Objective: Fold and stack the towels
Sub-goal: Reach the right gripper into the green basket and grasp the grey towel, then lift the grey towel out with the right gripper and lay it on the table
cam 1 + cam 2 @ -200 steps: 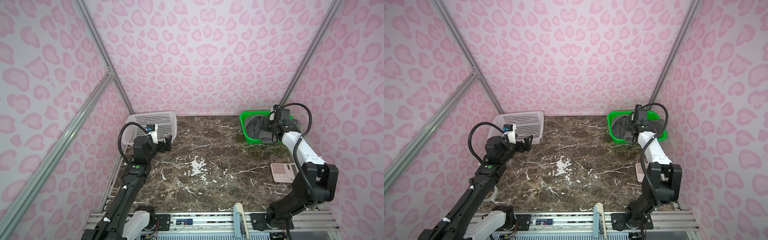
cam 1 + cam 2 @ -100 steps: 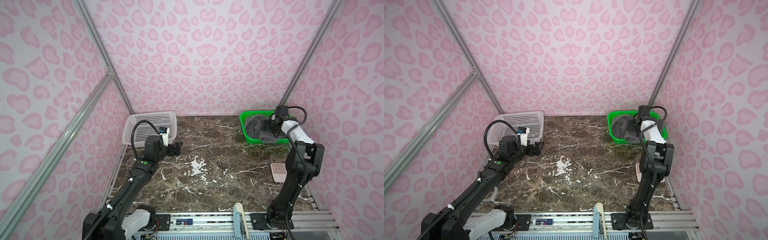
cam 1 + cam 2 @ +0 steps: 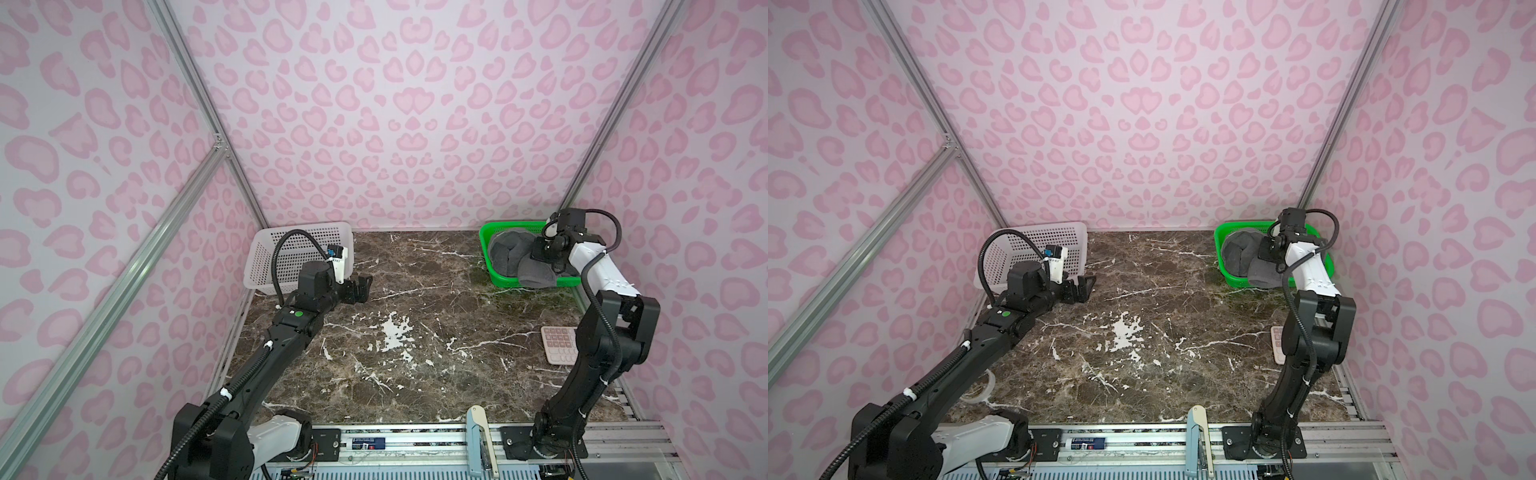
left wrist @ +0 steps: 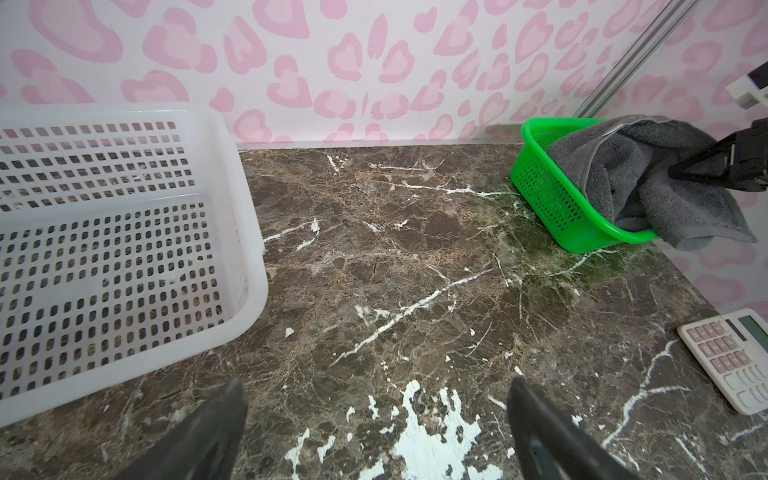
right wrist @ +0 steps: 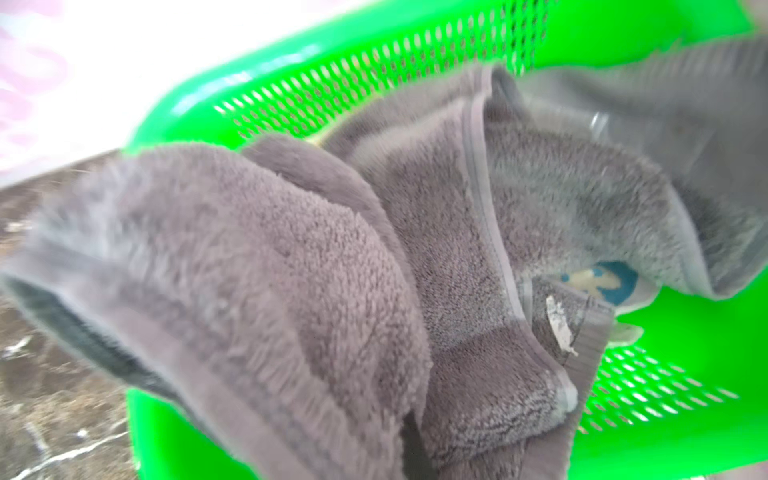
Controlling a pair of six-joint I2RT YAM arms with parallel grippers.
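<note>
Extraction of the grey towel (image 3: 511, 257) from the green basket (image 3: 485, 249) is the step in hand, judging by the grip. The basket sits at the table's (image 3: 415, 374) 1 o'clock corner, counting 12 o'clock as the back wall. The right gripper (image 3: 537, 254) has its jaws pinched shut on a bunched fold of that towel. The left wrist view shows the tips biting into the pile above the rim. 1 flap hangs over the basket's 6 o'clock rim, and the rest is heaped inside. A small white item with a blue and cream print peeks out beneath the grey towel in the right wrist view. No orange towel can be seen. A good pull would rise straight up until the hem clears the rim, then swing toward 7 o'clock onto open marble. Dragging sideways early could tip or slide the light basket, or bring the small printed item along. The pinch holds a fold, not a corner, so the towel will likely hang lumpy and need regripping. The left gripper (image 3: 359, 289) hovers with jaws wide beside the white basket (image 3: 266, 266) at 11 o'clock, well apart from the towel and placed to take an edge. The calculator (image 3: 559, 345) at 4 o'clock should stay clear of the spread.
</note>
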